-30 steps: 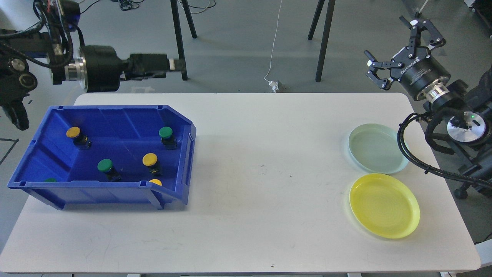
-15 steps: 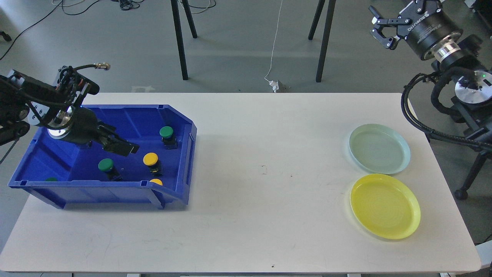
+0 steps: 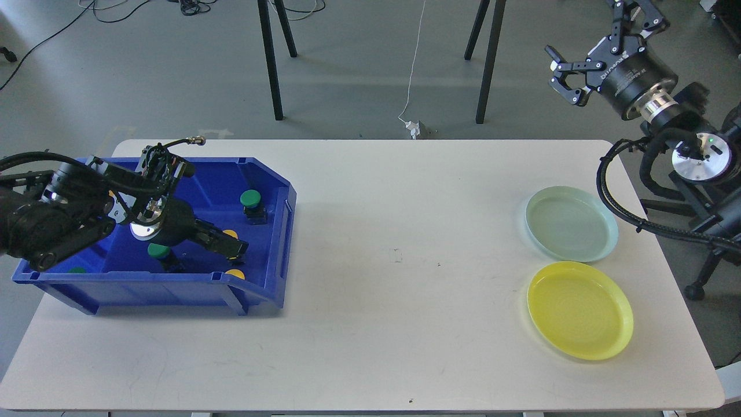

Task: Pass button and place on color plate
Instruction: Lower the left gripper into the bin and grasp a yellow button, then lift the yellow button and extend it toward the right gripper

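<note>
While the left arm reaches down into the blue bin [image 3: 173, 174] at the left end of the white bench [image 3: 370, 324], the left gripper [image 3: 231, 248] sits low inside it, right over a yellow button [image 3: 230, 234] whose cap peeks out just behind the dark fingers [image 3: 223, 243]. Those fingers are seen dark and end-on against the bin floor, so I cannot tell whether they are spread or clenched, nor whether they have hold of the button. A second yellow button [image 3: 234, 273] lies just in front of the gripper, against the bin's front wall. One green button [image 3: 250, 200] stands upright near the right wall, well clear of the arm; another green button [image 3: 157, 251] shows partly beneath the wrist, and a sliver of a third green cap [image 3: 75, 270] shows at the front left corner. At the right end of the bench two plates lie side by side, near each other but apart: a pale green plate [image 3: 602, 231] farther back and a yellow plate [image 3: 613, 324] nearer the front. The right gripper [image 3: 590, 55] is raised above the floor beyond the bench's far right corner, its fingers [image 3: 564, 87] spread wide with nothing between them.
</note>
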Motion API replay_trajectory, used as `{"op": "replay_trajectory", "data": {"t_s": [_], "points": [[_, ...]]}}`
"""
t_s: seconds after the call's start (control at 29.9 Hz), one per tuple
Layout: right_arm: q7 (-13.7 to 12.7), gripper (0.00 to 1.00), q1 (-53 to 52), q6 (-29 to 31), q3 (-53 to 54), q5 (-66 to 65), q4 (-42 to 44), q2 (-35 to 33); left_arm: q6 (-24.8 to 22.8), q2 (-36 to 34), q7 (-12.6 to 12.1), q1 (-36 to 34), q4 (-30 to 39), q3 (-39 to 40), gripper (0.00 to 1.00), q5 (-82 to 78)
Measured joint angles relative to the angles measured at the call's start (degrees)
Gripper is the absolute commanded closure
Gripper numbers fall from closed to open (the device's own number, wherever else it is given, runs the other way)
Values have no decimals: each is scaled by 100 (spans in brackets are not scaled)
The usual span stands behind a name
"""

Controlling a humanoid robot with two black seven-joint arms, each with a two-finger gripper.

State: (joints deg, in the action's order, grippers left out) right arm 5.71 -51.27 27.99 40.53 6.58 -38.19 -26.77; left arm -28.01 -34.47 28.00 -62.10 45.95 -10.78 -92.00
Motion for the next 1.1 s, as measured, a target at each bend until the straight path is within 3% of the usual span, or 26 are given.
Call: {"op": "replay_trajectory", "data": {"t_s": [0.43,0.63,0.74,0.84,0.97,1.1], "points": [[40,1,231,0,52,27,-23,-153,0,79,0,54,-26,95,1,66],[44,1,271,0,59,29,-23,-153,1,345,0,149,-384,87,3,25],[44,1,301,0,60,31,-27,-153,19,464,0,175,-564,74,10,13],[44,1,323,0,60,35,-30,-153,117,495,0,201,-643,40,25,-12],[44,1,368,0,61,37,-38,-160,181,503,0,295,-786,16,38,-88],[50,1,389,0,61,37,-45,-185,239,504,0,352,-885,9,45,-137]]}}
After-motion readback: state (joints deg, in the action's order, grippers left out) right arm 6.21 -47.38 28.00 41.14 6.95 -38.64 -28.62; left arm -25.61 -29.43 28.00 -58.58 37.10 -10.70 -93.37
